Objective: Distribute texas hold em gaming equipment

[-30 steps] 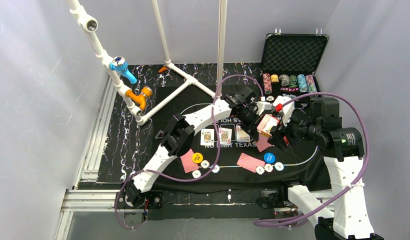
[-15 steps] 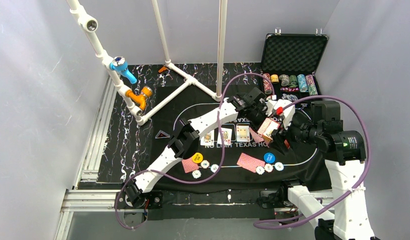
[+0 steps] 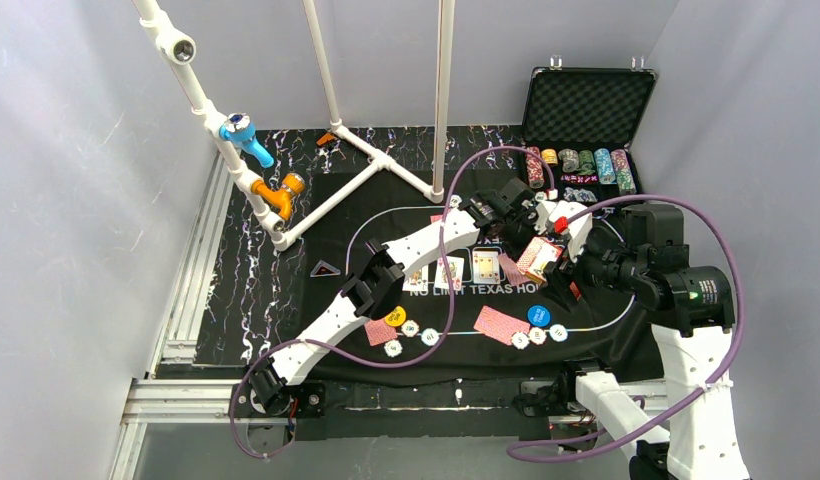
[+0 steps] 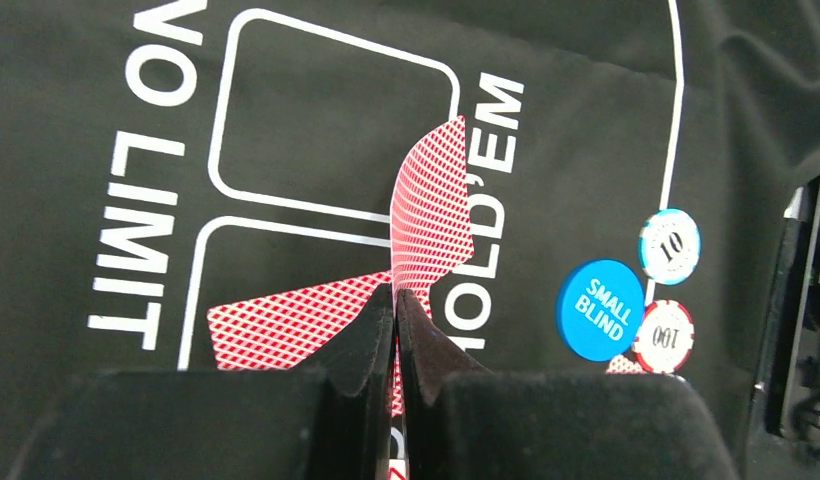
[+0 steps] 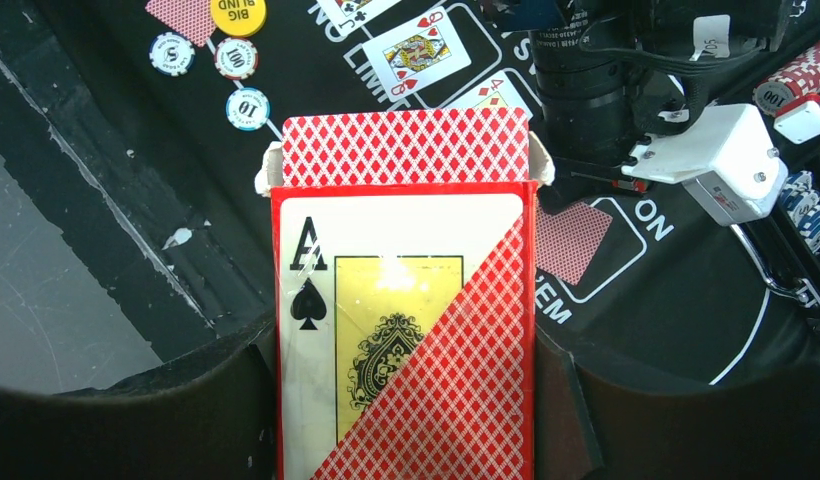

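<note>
- Pipe frame (image 3: pixel 286 215): white, with blue and orange fittings, far left on the table, its foot reaching onto the mat's far-left corner.
- Mat (image 3: pixel 331 235): black felt with white lettering, spread across the middle of the table.
- Yellow disc (image 3: pixel 394 316): marked BIG BLIND, at near left on the mat and overlapping the near-left card (image 3: pixel 374 333), which lies red back up. Three pale chips (image 3: pixel 410 328) sit just beside it.
- Face-up cards (image 3: pixel 449 272): three in a row in the outlined boxes at mat centre, one of them a heart court card.
- Left gripper (image 4: pixel 396 297): clenched, jaws pressed together on the bottom edge of the pinched card (image 4: pixel 431 210). That card is red-backed, stands on edge and is bowed, over the HOLD'EM lettering. Can't tell whether it touches the mat.
- Flat card (image 4: pixel 286 325): red back up, lying in an outlined box right below the left gripper.
- Near-right card (image 3: pixel 501 324): red back up on the mat, near the front edge.
- Blue disc (image 4: pixel 599 309): marked SMALL BLIND, just right of the near-right card. A 10 chip (image 4: pixel 670 246) and a 100 chip (image 4: pixel 663 336) touch its edge.
- Right gripper (image 5: pixel 406 400): grasping the card box (image 5: pixel 416 300) by both sides, held above the right part of the mat. The box shows an ace of spades, its top flap is open, and the deck (image 5: pixel 406 145) pokes out red back up.
- Case (image 3: pixel 586 105): black, foam-lined, lid up, at far right. Chip stacks (image 3: pixel 576 160) stand in a row inside.
</note>
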`<control>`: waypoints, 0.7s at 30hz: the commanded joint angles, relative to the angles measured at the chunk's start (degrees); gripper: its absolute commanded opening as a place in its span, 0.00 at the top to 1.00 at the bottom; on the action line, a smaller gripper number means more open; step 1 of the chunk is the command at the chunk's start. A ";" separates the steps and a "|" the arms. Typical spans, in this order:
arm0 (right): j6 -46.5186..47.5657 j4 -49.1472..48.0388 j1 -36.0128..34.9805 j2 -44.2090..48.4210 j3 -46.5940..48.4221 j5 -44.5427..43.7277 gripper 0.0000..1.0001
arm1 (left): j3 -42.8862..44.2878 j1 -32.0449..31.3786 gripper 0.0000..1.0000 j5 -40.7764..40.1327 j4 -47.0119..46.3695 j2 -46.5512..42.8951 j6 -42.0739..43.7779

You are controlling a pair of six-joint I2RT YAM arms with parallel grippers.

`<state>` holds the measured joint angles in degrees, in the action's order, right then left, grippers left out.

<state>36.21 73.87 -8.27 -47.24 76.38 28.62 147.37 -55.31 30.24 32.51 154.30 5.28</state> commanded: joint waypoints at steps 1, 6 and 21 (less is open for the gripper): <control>-0.43 -0.45 0.10 0.47 1.84 0.58 0.99 | 1.87 -1.02 1.00 -3.15 -2.43 -0.76 4.33; -0.55 -0.51 0.10 0.50 1.84 0.30 0.99 | 2.04 -1.47 0.99 -3.81 -4.30 -0.12 5.57; -0.97 -0.13 0.10 1.05 1.88 -0.49 0.99 | 2.92 -1.92 0.74 -6.94 -7.65 1.47 7.37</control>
<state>35.94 74.13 -8.27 -46.81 76.38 27.81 148.16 -56.90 25.04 25.71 155.72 11.81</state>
